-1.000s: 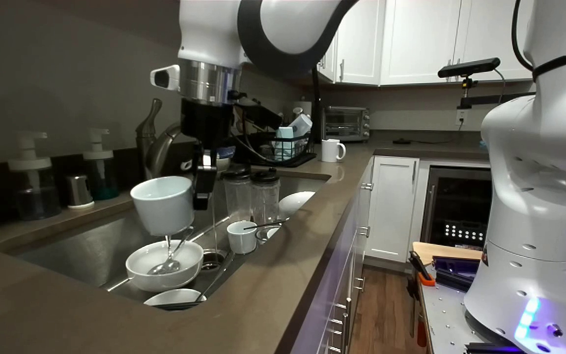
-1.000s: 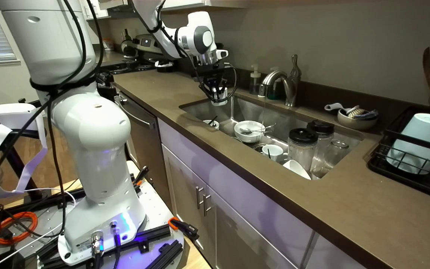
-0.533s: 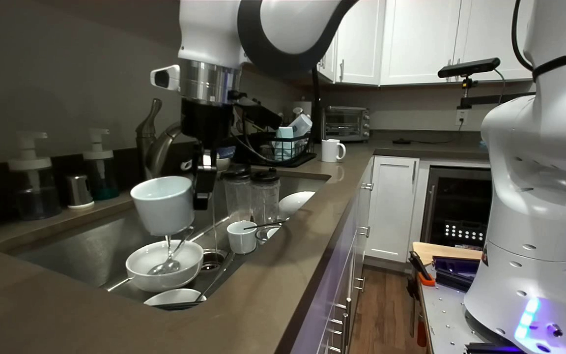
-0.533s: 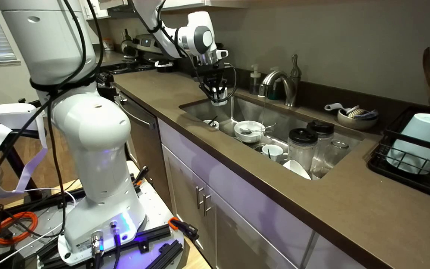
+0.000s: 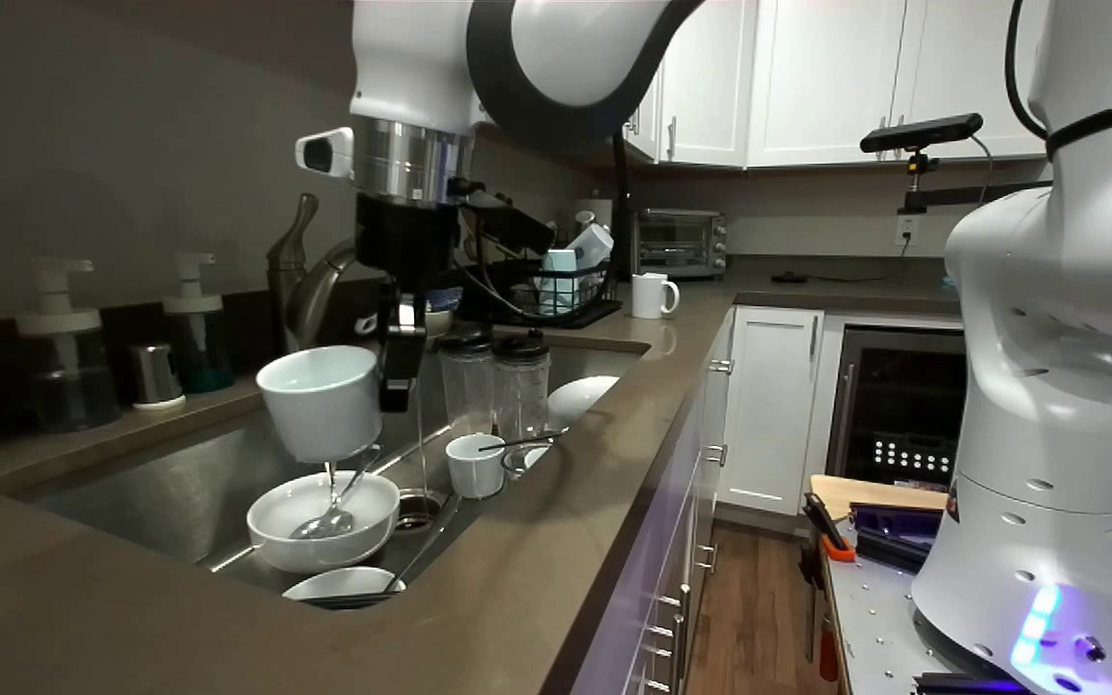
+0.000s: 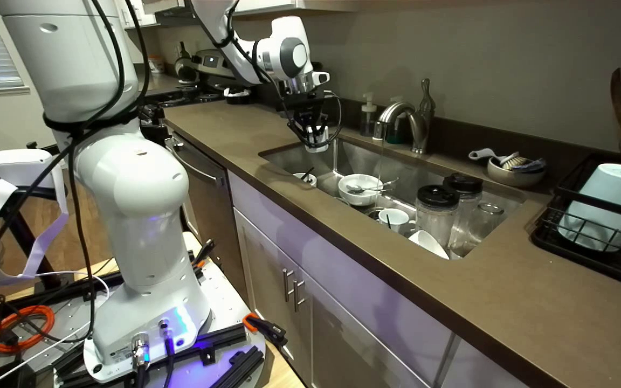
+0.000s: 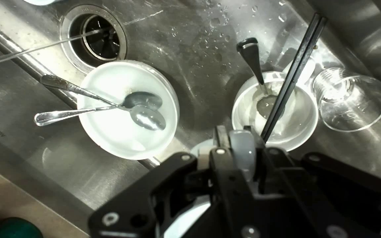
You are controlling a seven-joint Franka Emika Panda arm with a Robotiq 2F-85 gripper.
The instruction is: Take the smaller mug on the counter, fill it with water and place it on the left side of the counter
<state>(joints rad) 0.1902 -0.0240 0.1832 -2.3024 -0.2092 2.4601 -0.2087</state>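
Pick-up done, I'd say: the smaller mug (image 5: 318, 413) is off the counter (image 6: 240, 124) and hanging over the sink (image 6: 353, 155), close to upright. On the wrist view my gripper (image 7: 236, 137) has it pinched, the fingers either side of a pale piece I take for the handle (image 7: 244, 152). Now the fill! The faucet (image 6: 398, 109) is running, a thin stream of water (image 5: 423, 442) dropping into the drain (image 7: 101, 43), and my mug hangs well apart from it, off to the left in an exterior view. So nothing's going in at this instant. Full or not? I can't tell: the inside shows pale, and no waterline reads from here. My call: either the fill is done and only the trip left remains, or it's next, and that wants a move right, under the faucet. Either way, the set-down on the left side of the counter, past the end of the sink, is outstanding. Lower in the sink there's a bowl (image 5: 317, 554) with two spoons (image 7: 149, 119), so I'd keep some height. Far along, the larger mug (image 5: 650, 296) stands on the counter near the dish rack (image 5: 597, 315); that one I leave alone.
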